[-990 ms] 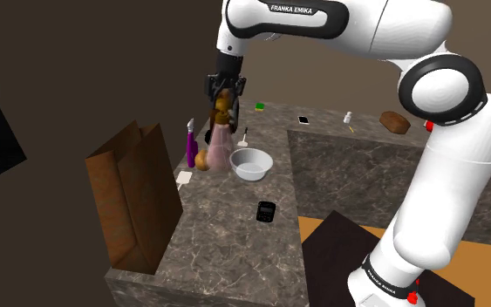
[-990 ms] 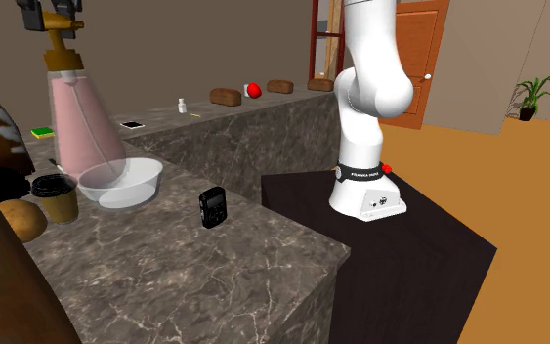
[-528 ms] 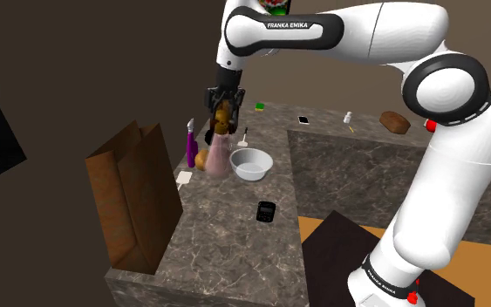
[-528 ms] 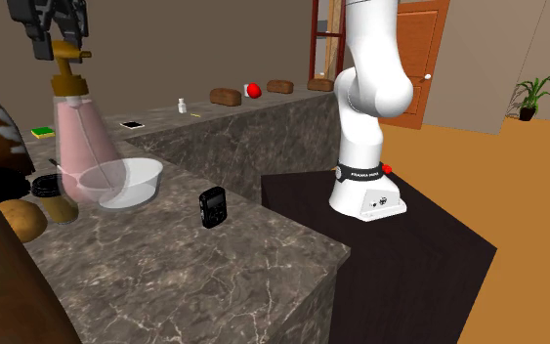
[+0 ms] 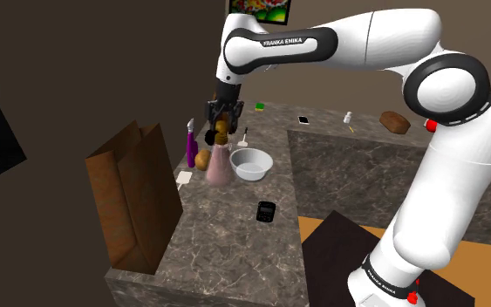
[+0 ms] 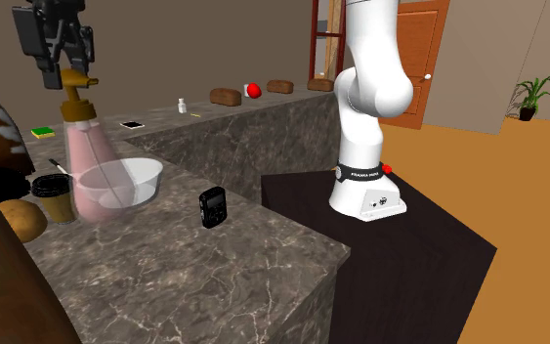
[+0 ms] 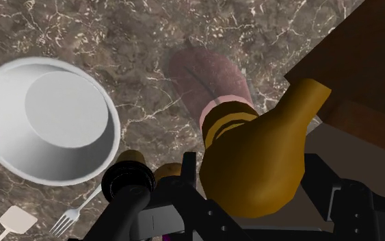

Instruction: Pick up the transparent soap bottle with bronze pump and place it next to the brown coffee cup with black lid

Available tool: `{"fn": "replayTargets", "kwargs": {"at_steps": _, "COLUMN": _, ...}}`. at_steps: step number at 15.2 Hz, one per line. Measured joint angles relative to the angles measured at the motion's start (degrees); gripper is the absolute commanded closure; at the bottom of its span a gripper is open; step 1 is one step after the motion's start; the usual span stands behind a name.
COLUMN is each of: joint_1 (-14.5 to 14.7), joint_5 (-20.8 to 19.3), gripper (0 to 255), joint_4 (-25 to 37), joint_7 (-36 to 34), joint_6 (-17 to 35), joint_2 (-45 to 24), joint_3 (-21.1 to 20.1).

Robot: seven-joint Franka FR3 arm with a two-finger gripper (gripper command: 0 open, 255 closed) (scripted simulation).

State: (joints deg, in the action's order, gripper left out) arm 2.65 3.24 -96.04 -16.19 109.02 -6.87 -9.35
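Well to the shoulder view's left of the bowl [image 5: 251, 164] stands a brown bag [image 5: 134, 196], at the surface's [image 5: 226, 249] outer edge. Its mouth opens upward, yet we cannot see inside it. Nearer the bowl comes a purple bottle [image 5: 191, 144]. Next is the cup [image 6: 56, 198], black lid on, so its contents are hidden. In the shoulder view the bottle [image 5: 218, 164] covers most of it. A round brown lump [image 6: 21, 220] lies on the cup's far side from the bowl, and we cannot make out what it is.

The bottle stands upright just beside the bowl, on the shoulder camera's side of the cup. It is clear and holds pink liquid almost up to the neck. Its base is down at the surface, though we cannot tell whether it rests there. The hand [image 6: 65, 66] reaches down from above and pinches the bronze pump [image 7: 252, 171], fingers tight on either side.

The bowl shows us just its plain white inside. A fork [image 7: 71, 218] lies near its rim.

To the shoulder view's right of the bowl the surface ends and drops away. Toward the shoulder camera from the bowl, open marble runs past a small black device [image 5: 266, 211] to the surface's near edge, where it drops away. In the wrist view the pump hides the fingertips.
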Motion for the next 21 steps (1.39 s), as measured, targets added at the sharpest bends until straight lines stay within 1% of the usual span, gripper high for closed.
{"fn": "replayTargets", "kwargs": {"at_steps": 12, "joint_1": 0.15, "joint_5": 0.01, "gripper": 255, "joint_4": -8.12, "joint_7": 0.30, "joint_6": 9.18, "joint_2": -1.08, "joint_3": -0.08}}
{"fn": "replayTargets", "kwargs": {"at_steps": 18, "joint_1": 0.10, "joint_5": 0.03, "gripper": 255, "joint_4": -8.74, "joint_7": 0.42, "joint_6": 9.91, "joint_2": -1.17, "joint_3": -0.04}}
{"fn": "replayTargets", "kwargs": {"at_steps": 19, "joint_1": 0.10, "joint_5": 0.03, "gripper": 0, "joint_4": -8.74, "joint_7": 0.43, "joint_6": 9.91, "joint_2": -1.17, "joint_3": -0.04}}
{"fn": "replayTargets", "kwargs": {"at_steps": 21, "joint_1": 0.10, "joint_5": 0.03, "gripper": 0, "joint_4": -8.74, "joint_7": 0.43, "joint_6": 9.93, "joint_2": -1.15, "joint_3": -0.04}}
